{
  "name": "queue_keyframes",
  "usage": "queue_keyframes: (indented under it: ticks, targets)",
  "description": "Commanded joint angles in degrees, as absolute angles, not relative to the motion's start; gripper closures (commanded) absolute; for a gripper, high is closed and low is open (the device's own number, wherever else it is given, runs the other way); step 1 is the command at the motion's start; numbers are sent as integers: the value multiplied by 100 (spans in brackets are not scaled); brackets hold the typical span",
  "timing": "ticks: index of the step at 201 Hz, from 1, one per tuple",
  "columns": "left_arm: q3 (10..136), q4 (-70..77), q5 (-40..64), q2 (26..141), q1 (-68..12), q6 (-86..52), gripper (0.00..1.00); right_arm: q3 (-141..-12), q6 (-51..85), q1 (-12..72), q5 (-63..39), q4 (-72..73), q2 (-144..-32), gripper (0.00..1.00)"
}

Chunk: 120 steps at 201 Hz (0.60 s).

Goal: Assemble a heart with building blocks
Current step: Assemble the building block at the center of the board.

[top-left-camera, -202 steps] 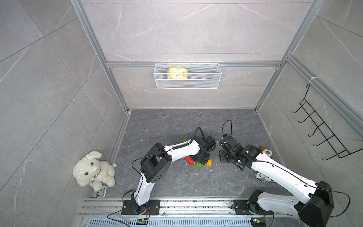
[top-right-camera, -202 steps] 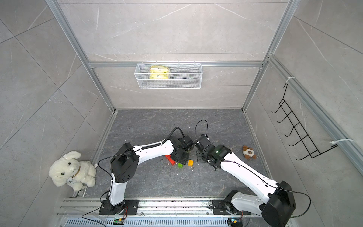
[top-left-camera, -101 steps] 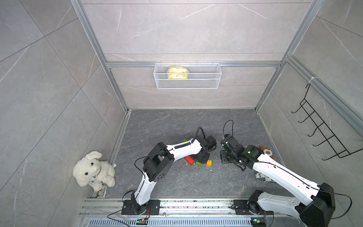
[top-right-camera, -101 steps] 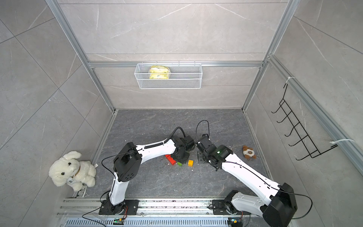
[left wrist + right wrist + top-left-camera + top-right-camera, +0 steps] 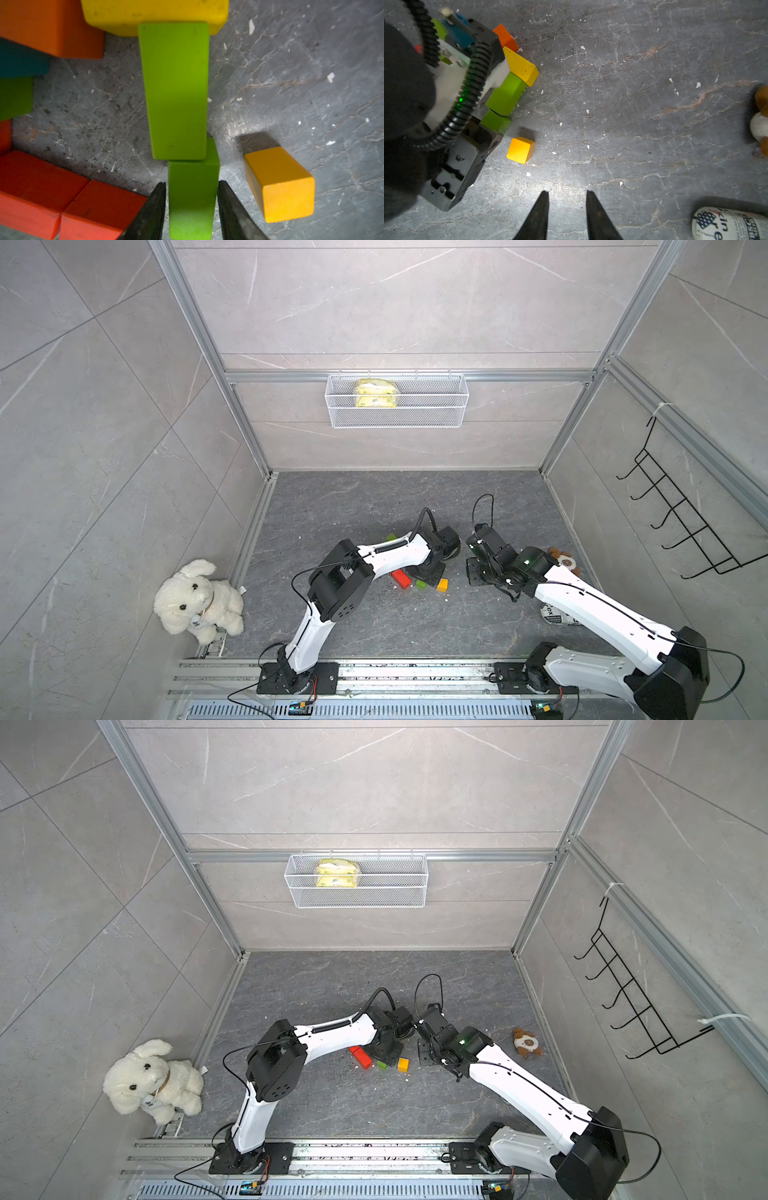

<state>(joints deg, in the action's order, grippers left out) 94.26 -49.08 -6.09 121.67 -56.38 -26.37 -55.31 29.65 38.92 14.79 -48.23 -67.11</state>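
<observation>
The heart lies part-built on the grey floor. In the left wrist view a long green bar [image 5: 176, 89] butts against a yellow bar [image 5: 153, 14], with an orange bar [image 5: 52, 27], a teal block [image 5: 20, 62] and two red blocks [image 5: 31, 182] around the hollow. My left gripper [image 5: 191, 185] is open and straddles a small green block [image 5: 192, 195], with a thin gap on each side. The orange-yellow cube [image 5: 280, 182] sits apart beside it. My right gripper [image 5: 566, 193] is open and empty over bare floor, short of the cube [image 5: 520, 149]. In both top views the left arm hides most of the blocks.
A small brown plush toy [image 5: 525, 1042] lies to the right of the right arm, and a printed can [image 5: 733, 224] lies near it. A white plush dog [image 5: 195, 601] sits at the left wall. A wire basket [image 5: 397, 400] hangs on the back wall.
Both arms have shifted only slightly. The red block and cube lie where they were; the small green block has moved a little back, toward the long green bar.
</observation>
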Motion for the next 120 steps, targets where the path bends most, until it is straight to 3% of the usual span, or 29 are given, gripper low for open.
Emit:
queue_keyframes:
  ticks: [1, 43, 120]
  targets:
    - [9459, -5017, -712, 12101, -5639, -2553, 58, -5493, 3029, 3867, 1496, -4896, -6690, 66]
    - [9449, -4975, -694, 12104, -5595, -2549, 69, -5449, 3048, 3862, 1487, -4893, -6706, 66]
    - [9369, -4947, -712, 12061, -5546, -2475, 70, -5449, 3058, 3869, 1433, -4860, -6750, 67]
